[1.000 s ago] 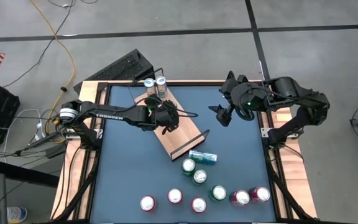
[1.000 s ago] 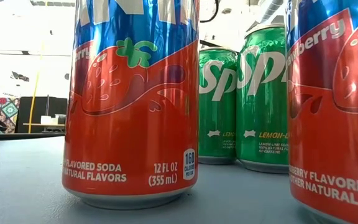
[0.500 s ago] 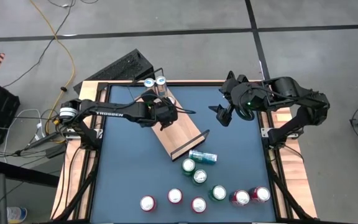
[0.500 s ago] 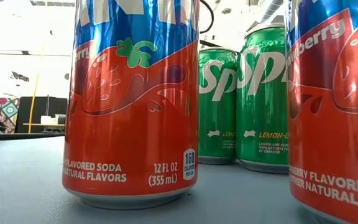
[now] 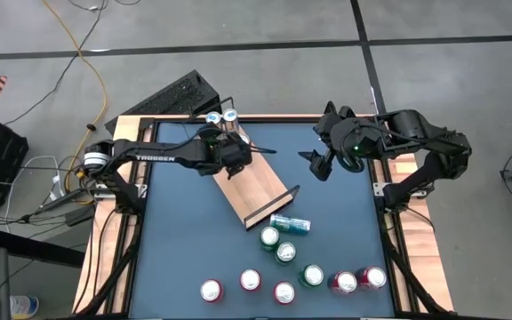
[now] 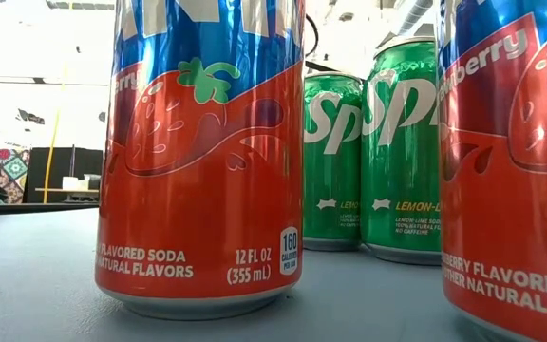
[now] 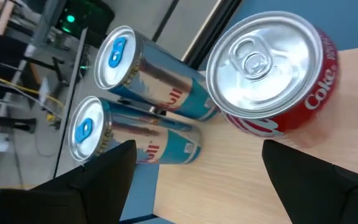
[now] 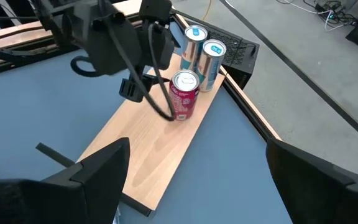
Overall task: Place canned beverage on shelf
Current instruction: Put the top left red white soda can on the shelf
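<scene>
A red Coke can (image 7: 272, 74) (image 8: 184, 93) stands upright on the far end of the shelf (image 5: 254, 185), a slanted light-wood board with black end rails. Just behind it on the shelf stand two silver-and-blue cans (image 5: 221, 116) (image 7: 135, 93). My left gripper (image 5: 231, 147) (image 7: 204, 177) hovers open over the shelf on the Coke can's near side. Its fingers point at the can and stop short of it. My right gripper (image 5: 315, 165) (image 8: 207, 180) waits open, high over the table's far right part.
Near the shelf's near rail a teal can (image 5: 289, 223) lies on its side. Several green and red cans (image 5: 284, 267) stand toward the table's near edge. They fill the low view: a red strawberry can (image 6: 202, 152) and green cans (image 6: 368, 161). A black case (image 5: 185, 93) lies beyond the far edge.
My left gripper has moved along the shelf toward the table's far edge, closer to the cans standing there, and has rolled a little. It has stayed open. The right arm has kept still.
</scene>
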Available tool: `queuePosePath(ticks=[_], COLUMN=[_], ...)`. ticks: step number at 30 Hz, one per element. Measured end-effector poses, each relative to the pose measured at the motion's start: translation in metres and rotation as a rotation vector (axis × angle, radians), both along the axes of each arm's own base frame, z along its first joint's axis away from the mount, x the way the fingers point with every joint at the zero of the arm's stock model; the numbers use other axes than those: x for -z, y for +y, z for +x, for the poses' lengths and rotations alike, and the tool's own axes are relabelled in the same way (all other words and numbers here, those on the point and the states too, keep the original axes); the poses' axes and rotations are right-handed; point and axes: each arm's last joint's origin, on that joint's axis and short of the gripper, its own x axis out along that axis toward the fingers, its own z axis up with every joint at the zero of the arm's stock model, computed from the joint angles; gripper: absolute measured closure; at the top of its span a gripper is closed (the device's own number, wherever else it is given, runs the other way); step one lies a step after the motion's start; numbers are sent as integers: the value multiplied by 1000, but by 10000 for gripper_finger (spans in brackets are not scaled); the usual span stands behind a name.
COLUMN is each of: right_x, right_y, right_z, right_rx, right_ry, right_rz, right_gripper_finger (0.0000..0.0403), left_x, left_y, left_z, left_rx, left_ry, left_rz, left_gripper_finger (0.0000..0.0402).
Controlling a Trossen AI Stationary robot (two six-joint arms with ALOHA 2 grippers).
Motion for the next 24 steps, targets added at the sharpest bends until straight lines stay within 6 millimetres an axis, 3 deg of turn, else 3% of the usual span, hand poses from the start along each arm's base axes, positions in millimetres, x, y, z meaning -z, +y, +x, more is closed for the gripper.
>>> queuePosePath(ticks=[6,11,17,21,24], right_x=[0,0,0,0,0], right_y=[0,0,0,0,0], right_z=[0,0,0,0,0], right_rx=[0,0,7,10,12], right_ry=[0,0,-5,-7,-8], right_rz=[0,1,8,11,13], right_gripper_finger=[42,42,42,42,42], left_x=[-23,-44,-37,-24,-20], left_y=[-19,-28,-1,12,13], left_z=[-6,8,9,3,3], left_rx=[40,344,430,388,404], left_ry=[-160,-322,-429,-423,-445], left_rz=[-44,-121,-255,-340,-367], left_gripper_finger=[68,68,74,121,187])
